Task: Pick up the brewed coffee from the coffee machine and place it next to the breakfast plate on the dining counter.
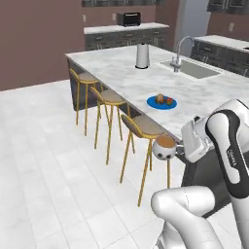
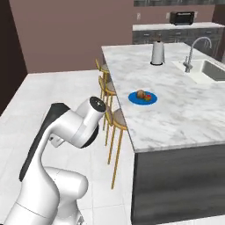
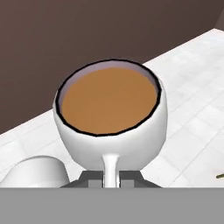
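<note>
1. The hand (image 1: 177, 148) is pinching the mug (image 1: 164, 147) by its side handle. The hand view shows the handle running down between the two dark finger tips, with the mug full of brown coffee.
2. In the left base view the mug hangs in the air off the near edge of the desk (image 1: 121, 78), above the floor and close to the nearest stool (image 1: 145, 127). It is not yet over the marble.
3. The blue plate (image 1: 162, 102) lies on the desk beyond the mug, near the stool-side edge, with a brown bun and a small red item on it.
4. Risk: the coffee sits near the rim, so I judge a quick swing or a tilt of the wrist would spill it.
5. Risk: the grip is on the thin handle alone, so the mug might swivel or slip.
6. Risk: a low approach could knock the mug against the desk edge or the stool. Setting it down too close could nudge the plate.
7. Count: one mug, one plate, three stools, one white paper towel roll, one tap (image 1: 179, 54), one sink (image 1: 194, 69), and one toaster (image 1: 131, 19) on the far wall counter.
</note>
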Robot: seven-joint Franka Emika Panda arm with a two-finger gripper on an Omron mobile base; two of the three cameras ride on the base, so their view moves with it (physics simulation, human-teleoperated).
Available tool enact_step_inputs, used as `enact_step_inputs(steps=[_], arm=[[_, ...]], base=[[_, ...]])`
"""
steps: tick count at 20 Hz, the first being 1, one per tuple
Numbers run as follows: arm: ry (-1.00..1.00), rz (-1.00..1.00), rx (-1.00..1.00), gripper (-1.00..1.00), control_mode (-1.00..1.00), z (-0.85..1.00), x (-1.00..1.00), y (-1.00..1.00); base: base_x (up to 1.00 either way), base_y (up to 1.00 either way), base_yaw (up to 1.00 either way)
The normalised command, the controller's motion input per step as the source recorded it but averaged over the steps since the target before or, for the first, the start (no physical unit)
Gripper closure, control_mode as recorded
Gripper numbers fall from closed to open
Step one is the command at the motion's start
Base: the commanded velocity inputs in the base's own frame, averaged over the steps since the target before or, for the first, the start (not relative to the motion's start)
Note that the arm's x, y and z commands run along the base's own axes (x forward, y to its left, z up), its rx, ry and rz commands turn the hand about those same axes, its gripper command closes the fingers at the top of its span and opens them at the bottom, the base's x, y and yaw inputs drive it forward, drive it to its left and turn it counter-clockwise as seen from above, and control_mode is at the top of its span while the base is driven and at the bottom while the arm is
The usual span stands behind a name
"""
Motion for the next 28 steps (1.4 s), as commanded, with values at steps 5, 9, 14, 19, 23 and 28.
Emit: enact_step_inputs(steps=[5, 9, 14, 19, 23, 28], arm=[[0.0, 0.0, 0.0, 1.0, 1.0, 0.0, 0.0, 0.0], [0.0, 0.0, 0.0, 1.0, 1.0, 0.0, 0.0, 0.0], [0.0, 0.0, 0.0, 1.0, 1.0, 0.0, 0.0, 0.0], [0.0, 0.0, 0.0, 1.0, 1.0, 0.0, 0.0, 0.0], [0.0, 0.0, 0.0, 1.0, 1.0, 0.0, 0.0, 0.0], [0.0, 0.0, 0.0, 1.0, 1.0, 0.0, 0.0, 0.0]], base=[[0.34, 0.8, -0.77], [0.4, 0.83, -0.76], [0.52, 0.91, -0.72], [0.68, 1.0, -0.66], [0.65, 1.0, -0.6], [0.7, 0.98, -0.61]])
